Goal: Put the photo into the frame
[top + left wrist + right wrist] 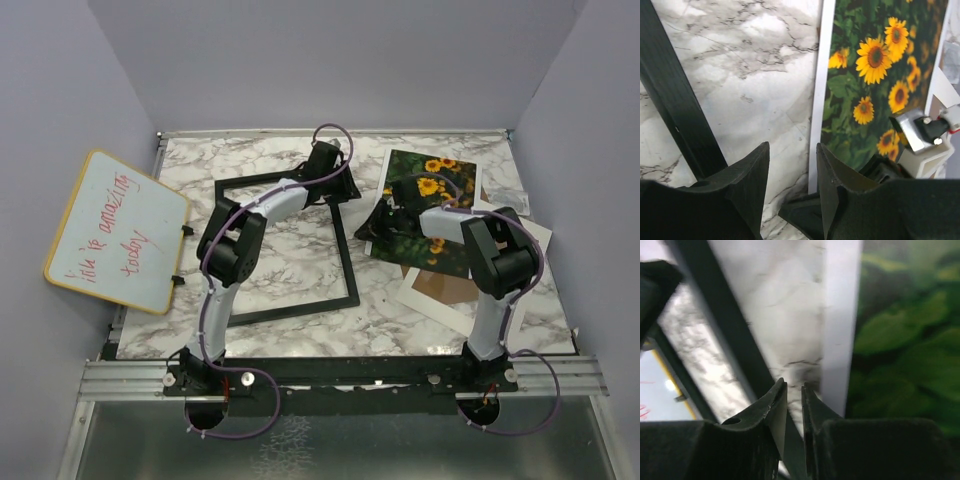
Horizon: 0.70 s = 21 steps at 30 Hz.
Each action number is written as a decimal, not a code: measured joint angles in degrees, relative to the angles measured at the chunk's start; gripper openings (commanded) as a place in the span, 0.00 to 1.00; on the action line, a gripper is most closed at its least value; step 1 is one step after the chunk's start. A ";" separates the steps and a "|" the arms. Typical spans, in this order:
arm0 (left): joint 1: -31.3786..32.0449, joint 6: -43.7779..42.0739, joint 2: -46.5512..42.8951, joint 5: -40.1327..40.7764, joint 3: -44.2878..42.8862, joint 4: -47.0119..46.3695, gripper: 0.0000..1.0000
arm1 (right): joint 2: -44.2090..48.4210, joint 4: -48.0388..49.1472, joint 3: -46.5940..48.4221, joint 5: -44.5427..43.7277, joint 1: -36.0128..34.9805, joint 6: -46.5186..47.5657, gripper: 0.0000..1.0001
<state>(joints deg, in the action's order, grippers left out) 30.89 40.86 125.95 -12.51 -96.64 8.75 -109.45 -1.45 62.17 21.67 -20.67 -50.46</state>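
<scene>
The black frame lies flat on the marble table, left of centre. The sunflower photo lies picture side up to its right, partly on a white mat. My left gripper hovers at the frame's far right corner. Its jaws stand partly apart over bare marble, between the frame bar and the photo's white edge strip. My right gripper reaches across the photo to its left edge. Its jaws leave a narrow gap above the frame bar, with the photo just to the right. Neither holds anything.
A yellow-rimmed whiteboard leans over the table's left edge. The white mat and a brown backing board lie under the photo's near side. Grey walls close in the left, back and right. The two grippers are close together.
</scene>
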 measured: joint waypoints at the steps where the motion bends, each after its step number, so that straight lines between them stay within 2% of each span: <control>1: 0.00 -0.04 0.44 0.68 -0.55 0.57 0.44 | -1.05 -0.57 0.17 -1.01 -0.39 0.24 0.22; 4: -0.02 -0.20 1.90 1.75 -1.77 1.36 0.45 | -1.31 -1.42 0.24 -3.26 -1.07 0.15 0.23; 12: 0.00 -0.17 3.54 1.18 -1.97 3.28 0.55 | 5.07 -5.97 -3.74 -14.27 -1.81 2.10 0.35; 21: 0.00 1.42 3.54 -2.93 -1.42 2.51 0.61 | 11.50 -14.75 -6.78 -25.49 -1.77 6.16 0.39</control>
<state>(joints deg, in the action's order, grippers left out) 30.89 42.28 129.49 -15.44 -98.06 11.27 -97.95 -16.21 55.40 -3.81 -22.44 -44.29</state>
